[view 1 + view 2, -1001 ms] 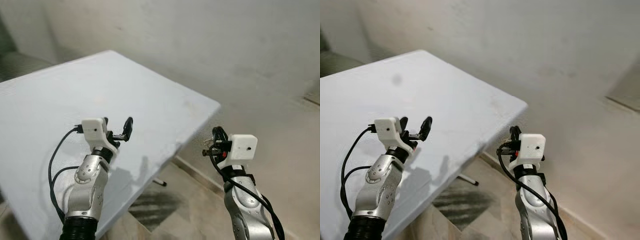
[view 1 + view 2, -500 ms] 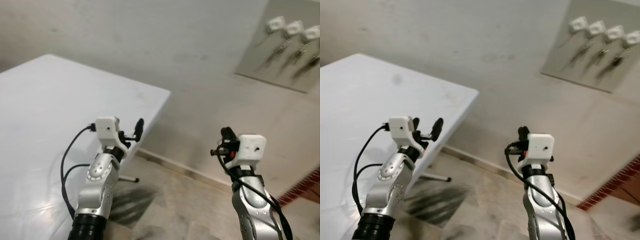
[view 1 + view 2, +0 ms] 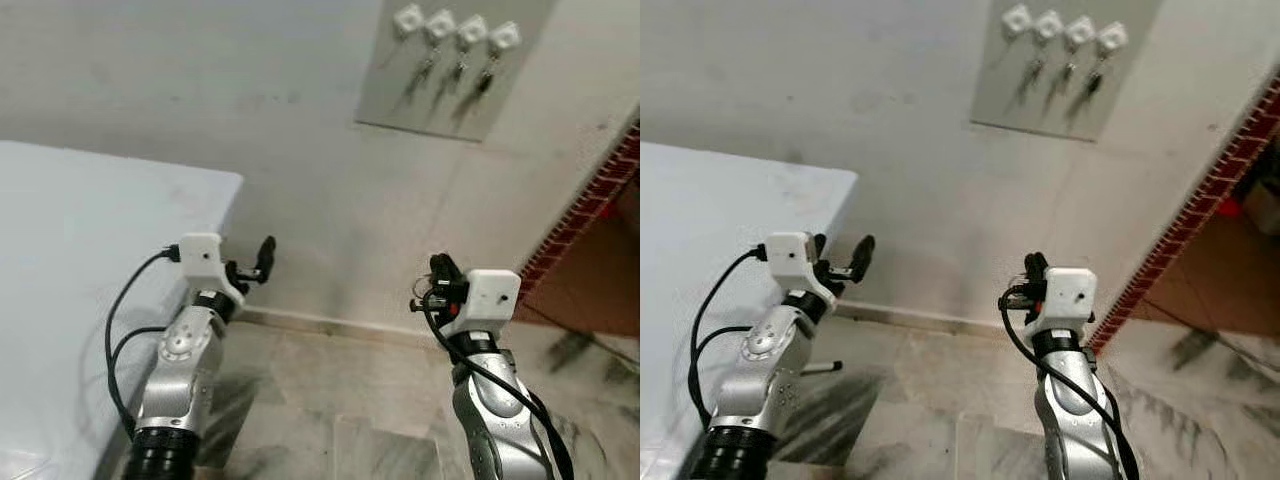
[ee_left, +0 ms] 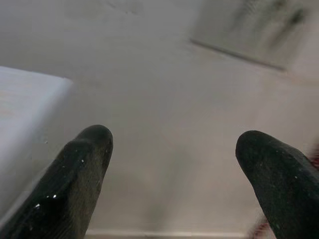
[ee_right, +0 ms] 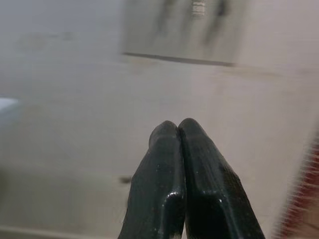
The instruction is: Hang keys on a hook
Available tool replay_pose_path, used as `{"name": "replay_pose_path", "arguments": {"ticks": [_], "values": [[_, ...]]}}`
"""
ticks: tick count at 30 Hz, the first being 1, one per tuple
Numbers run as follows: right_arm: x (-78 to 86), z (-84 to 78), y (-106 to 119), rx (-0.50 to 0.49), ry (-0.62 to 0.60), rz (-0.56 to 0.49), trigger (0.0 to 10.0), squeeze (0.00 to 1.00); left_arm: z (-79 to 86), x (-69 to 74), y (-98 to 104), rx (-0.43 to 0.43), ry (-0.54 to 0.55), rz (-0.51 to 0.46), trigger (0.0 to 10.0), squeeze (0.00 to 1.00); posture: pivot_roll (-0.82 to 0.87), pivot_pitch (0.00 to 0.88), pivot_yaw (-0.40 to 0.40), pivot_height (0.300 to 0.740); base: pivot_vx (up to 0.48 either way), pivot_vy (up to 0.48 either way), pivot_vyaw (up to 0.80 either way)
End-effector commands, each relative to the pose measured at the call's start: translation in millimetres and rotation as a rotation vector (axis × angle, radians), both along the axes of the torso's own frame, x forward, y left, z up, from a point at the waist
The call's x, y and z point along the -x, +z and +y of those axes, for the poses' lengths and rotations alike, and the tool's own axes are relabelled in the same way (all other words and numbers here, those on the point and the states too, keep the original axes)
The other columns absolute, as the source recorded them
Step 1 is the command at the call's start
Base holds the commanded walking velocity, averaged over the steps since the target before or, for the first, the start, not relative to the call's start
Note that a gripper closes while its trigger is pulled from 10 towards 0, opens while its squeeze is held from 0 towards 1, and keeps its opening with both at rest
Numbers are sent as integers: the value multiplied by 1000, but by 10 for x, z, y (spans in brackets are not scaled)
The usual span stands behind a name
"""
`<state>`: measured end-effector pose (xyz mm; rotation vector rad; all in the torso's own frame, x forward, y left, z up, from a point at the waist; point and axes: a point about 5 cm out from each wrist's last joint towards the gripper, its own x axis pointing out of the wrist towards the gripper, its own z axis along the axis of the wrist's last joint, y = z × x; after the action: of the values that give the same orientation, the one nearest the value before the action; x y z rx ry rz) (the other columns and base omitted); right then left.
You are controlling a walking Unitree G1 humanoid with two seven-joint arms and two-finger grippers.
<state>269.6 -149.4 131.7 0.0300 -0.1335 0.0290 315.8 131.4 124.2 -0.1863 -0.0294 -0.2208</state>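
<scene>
A grey hook board [image 3: 455, 70] hangs on the wall at upper centre, carrying a row of white hooks [image 3: 472, 30]. Dark keys [image 3: 458, 75] dangle below the hooks, blurred. My left gripper [image 3: 250, 264] is raised in front of the wall, well below and left of the board; it is open, its fingertips [image 4: 89, 144] wide apart with nothing between them. My right gripper [image 3: 438, 272] is held up lower right of centre, below the board. It is shut, its fingertips [image 5: 167, 130] pressed together, and it holds a key between them.
A white table [image 3: 70, 260] stands at the left with its corner near my left arm. A red brick edge [image 3: 590, 190] borders an opening on the right. Marble floor tiles [image 3: 340, 390] lie below along a skirting line.
The camera has swung right: the table slid to the left edge and the hook board came into the upper centre. Both arms keep their pose and finger state.
</scene>
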Motion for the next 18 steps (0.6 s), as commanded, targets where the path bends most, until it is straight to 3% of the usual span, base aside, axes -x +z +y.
{"name": "replay_pose_path", "arguments": {"ticks": [1, 3, 18], "values": [[4, -38, 31, 0, -22, -17, 10000, 0, -24, 6, 28, -18, -25, -16, 10000, 0, -28, 15, -66, 740, 0, 0, -788], [11, -61, 25, -5, -33, -24, 10000, 0, -9, 8, 22, -27, -24, -17, 10000, 0, -27, 14, -62, 740, 0, 0, -634], [16, -53, 19, -26, -39, -48, 10000, 0, 39, -19, 28, -47, -21, -12, 10000, 0, -24, 0, -26, 740, 0, 0, 0]]}}
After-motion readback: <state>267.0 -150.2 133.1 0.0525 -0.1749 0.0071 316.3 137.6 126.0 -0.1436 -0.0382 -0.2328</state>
